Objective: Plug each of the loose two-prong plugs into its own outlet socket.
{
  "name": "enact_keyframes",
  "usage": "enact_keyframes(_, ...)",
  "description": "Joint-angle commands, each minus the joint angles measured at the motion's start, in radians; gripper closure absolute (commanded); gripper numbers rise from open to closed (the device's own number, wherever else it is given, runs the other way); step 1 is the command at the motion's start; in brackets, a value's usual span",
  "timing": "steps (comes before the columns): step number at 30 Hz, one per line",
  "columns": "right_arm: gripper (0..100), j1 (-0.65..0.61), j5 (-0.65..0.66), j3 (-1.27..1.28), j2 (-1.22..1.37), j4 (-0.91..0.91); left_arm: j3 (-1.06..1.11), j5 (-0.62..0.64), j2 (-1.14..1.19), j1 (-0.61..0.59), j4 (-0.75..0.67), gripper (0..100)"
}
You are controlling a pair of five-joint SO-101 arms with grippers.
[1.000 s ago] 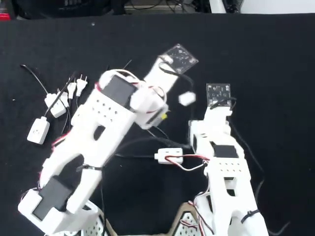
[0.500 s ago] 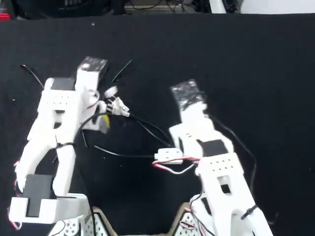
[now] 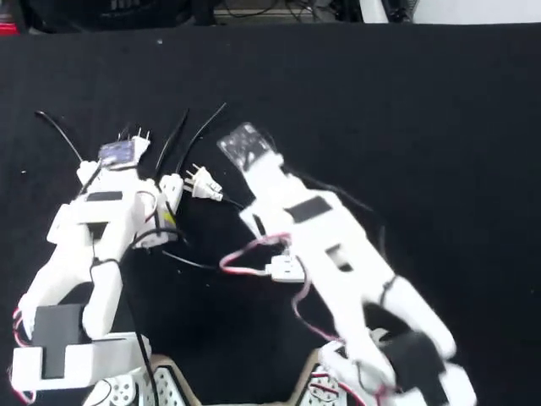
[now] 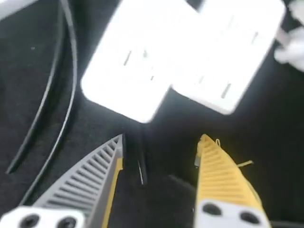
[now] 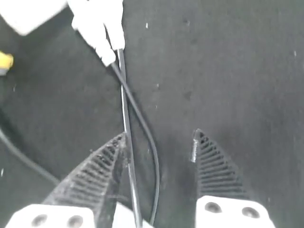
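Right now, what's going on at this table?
Two arms are on a plug-in job, and neither holds anything. The left tool hangs open over two white outlet sockets, whose slots look empty. The right tool is open over a black cable that leads to a white two-prong plug lying loose on the table.

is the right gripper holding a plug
No, the right gripper is open, and the white plug lies on the table beyond it.
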Motion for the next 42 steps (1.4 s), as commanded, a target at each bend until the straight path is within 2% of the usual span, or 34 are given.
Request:
enact_keyframes(1, 80.5, -0.057, 0.008, -0.205, 0.143, 0.006, 0.019, 0.091, -0.031, -0.088, -0.084, 75)
enact_keyframes(8, 80.5, -0.153, 0.009, -0.315, 0.306, -0.054, 0.016, 0.144, -0.025, -0.142, -0.084, 75)
enact_keyframes(13, 80.6, -0.157, 0.009, -0.404, 0.437, -0.115, 0.016, 0.144, -0.025, -0.143, -0.084, 75)
enact_keyframes(25, 80.8, -0.166, 0.011, -0.581, 0.657, -0.11, 0.016, 0.144, -0.023, -0.143, -0.084, 75)
enact_keyframes(27, 82.9, -0.172, 0.031, -0.578, 0.659, -0.109, 0.016, 0.144, -0.023, -0.142, -0.084, 75)
enact_keyframes(30, 99.1, -0.172, 0.072, -0.576, 0.657, -0.109, 0.016, 0.144, -0.023, -0.142, -0.084, 75)
enact_keyframes(32, 96.8, -0.164, 0.072, -0.575, 0.65, -0.1, 0.016, 0.144, -0.023, -0.142, -0.084, 75)
enact_keyframes(34, 98.9, -0.143, 0.072, -0.575, 0.611, -0.058, 0.015, 0.144, -0.023, -0.142, -0.086, 75)
enact_keyframes(42, 98.8, -0.035, 0.077, -0.518, 0.306, 0.141, 0.015, 0.144, -0.023, -0.142, -0.087, 75)
